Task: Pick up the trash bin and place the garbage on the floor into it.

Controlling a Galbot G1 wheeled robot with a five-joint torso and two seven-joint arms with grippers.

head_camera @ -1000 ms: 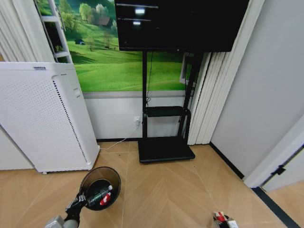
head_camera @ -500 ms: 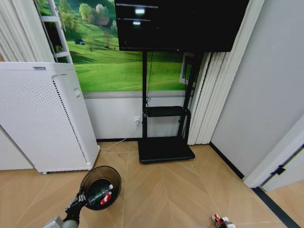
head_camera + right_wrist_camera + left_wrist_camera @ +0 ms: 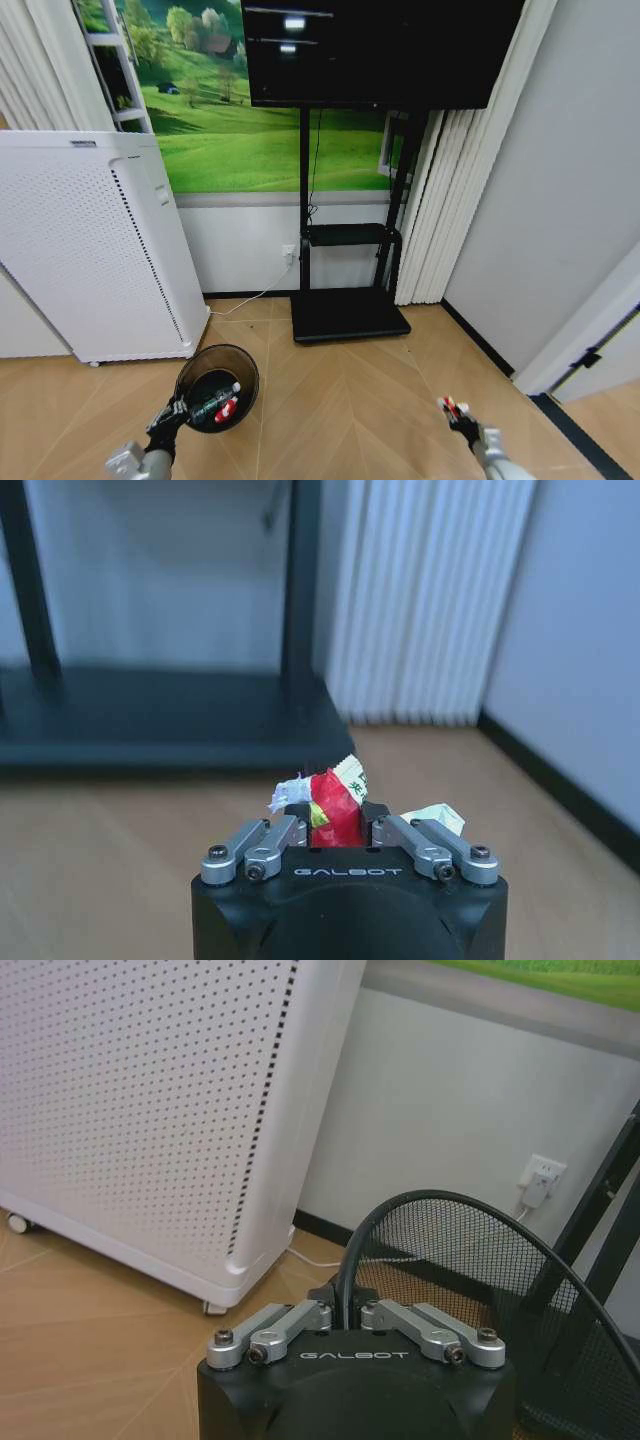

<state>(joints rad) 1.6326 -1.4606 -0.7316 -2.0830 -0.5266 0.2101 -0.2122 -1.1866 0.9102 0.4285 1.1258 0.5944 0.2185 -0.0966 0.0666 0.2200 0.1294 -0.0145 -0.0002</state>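
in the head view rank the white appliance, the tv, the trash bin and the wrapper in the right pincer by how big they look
1. White appliance.
2. TV.
3. Trash bin, held by the left pincer.
4. Wrapper in the right pincer.

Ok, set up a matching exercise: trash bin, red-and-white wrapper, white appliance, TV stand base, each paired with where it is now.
Things:
1. trash bin
2. red-and-white wrapper
3. white perforated appliance
4. TV stand base

Places:
A. on the floor against the wall, under the screen
B. pinched in the right gripper
C. rim held by the left gripper
D. standing at the robot's left, by the wall

Pairs: 1-C, 2-B, 3-D, 4-A
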